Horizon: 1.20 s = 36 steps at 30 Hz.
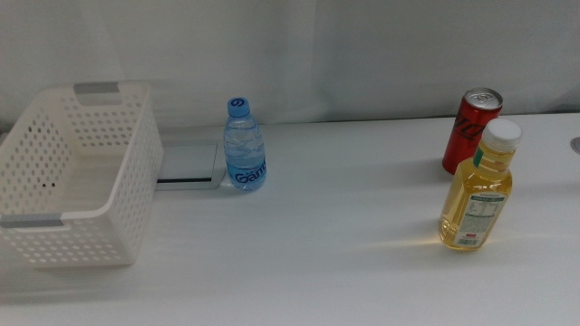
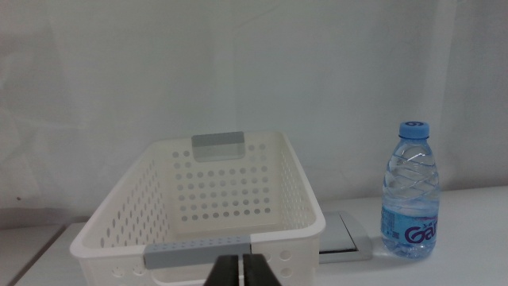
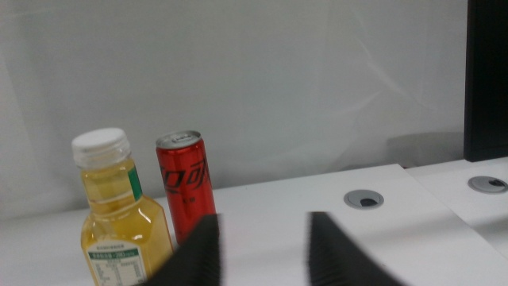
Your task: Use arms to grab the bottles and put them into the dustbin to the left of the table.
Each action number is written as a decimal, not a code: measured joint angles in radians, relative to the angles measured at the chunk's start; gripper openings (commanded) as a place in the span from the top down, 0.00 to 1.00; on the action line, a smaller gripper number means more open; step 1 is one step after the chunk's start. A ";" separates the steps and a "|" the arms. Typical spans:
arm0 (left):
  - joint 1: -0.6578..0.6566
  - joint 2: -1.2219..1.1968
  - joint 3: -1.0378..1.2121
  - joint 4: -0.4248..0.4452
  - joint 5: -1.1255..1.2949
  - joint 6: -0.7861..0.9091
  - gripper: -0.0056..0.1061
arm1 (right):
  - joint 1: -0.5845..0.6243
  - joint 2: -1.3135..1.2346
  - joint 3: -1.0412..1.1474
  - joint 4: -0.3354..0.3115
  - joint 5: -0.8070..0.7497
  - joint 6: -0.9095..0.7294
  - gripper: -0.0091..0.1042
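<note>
A: The bottles are all standing upright on the table (image 1: 308, 244), you are seeing this? The small water bottle (image 1: 244, 147) is standing just beside the flat grey panel (image 1: 188, 166), near the dustbin (image 1: 74, 174) at the left side.

B: Yes. And the other two?

A: The yellow-liquid bottle (image 1: 478, 187) and the red soda can (image 1: 470, 129) are standing close together at the right side, well apart from the water bottle. The can is sitting just behind the yellow one.

B: What are your grippers doing?

A: The left gripper (image 2: 240, 271) is waiting in front of the dustbin; its jaws are pressing together and are holding nothing. The right gripper (image 3: 262, 246) is waiting near the yellow bottle and the can, its jaws are standing wide apart, also with nothing between them. In the middle view you are not seeing any arm.
</note>
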 measured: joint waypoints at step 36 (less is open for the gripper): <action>0.000 0.000 0.000 -0.002 -0.041 -0.340 0.13 | 0.000 0.000 0.000 0.082 -0.039 0.002 0.01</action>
